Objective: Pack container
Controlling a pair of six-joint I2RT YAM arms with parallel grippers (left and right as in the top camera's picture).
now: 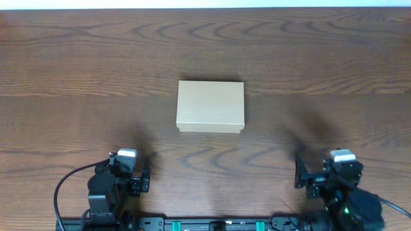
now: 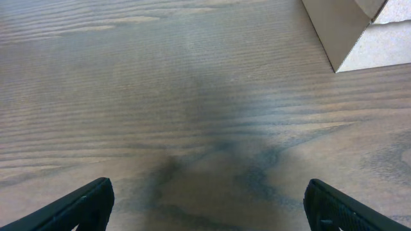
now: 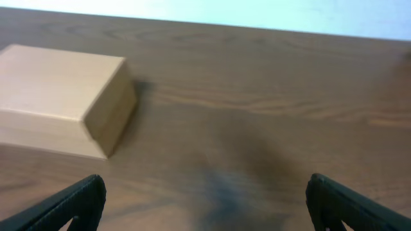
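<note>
The container is a plain tan cardboard box with its lid shut, at the middle of the wooden table. It also shows at the top right of the left wrist view and at the left of the right wrist view. My left gripper is open and empty near the front edge, left of and well in front of the box; its fingers show wide apart in its wrist view. My right gripper is open and empty at the front right, its fingers wide apart too. No tape rolls are in view.
The brown wood-grain table fills the overhead view, with a pale strip along its far edge. The arm bases and a black rail with green marks sit along the front edge. A black cable loops at the front left.
</note>
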